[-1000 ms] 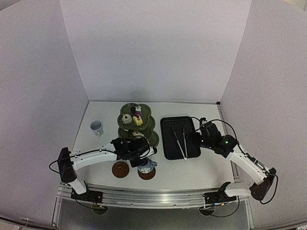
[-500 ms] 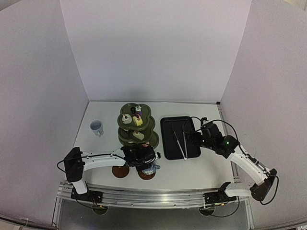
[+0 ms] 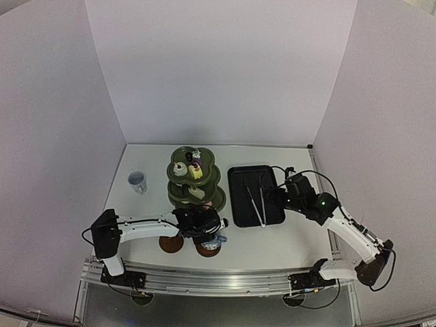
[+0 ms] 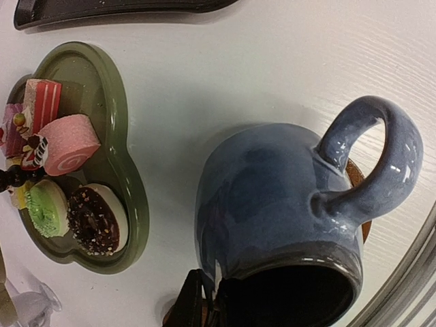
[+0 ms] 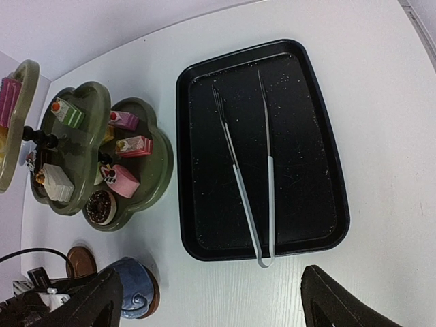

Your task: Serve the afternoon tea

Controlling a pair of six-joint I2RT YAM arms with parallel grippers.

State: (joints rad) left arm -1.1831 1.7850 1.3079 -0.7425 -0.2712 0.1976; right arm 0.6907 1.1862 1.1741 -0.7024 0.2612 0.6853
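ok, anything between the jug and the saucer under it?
Nothing visible. The dark blue jug, held at its rim by the left gripper, is right over the saucer; only its brown edge shows beneath.

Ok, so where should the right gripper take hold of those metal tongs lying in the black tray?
Probably from straight above, pinching across both arms of the tongs near the joined end, where they run close together. They lie with their joined end up on the edge of the tray, whose raised rim hinders a side approach. The right gripper is open.

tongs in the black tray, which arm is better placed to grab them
Right: the right pincer is open beside the tray with the tongs; the left pincer is shut on the blue jug.
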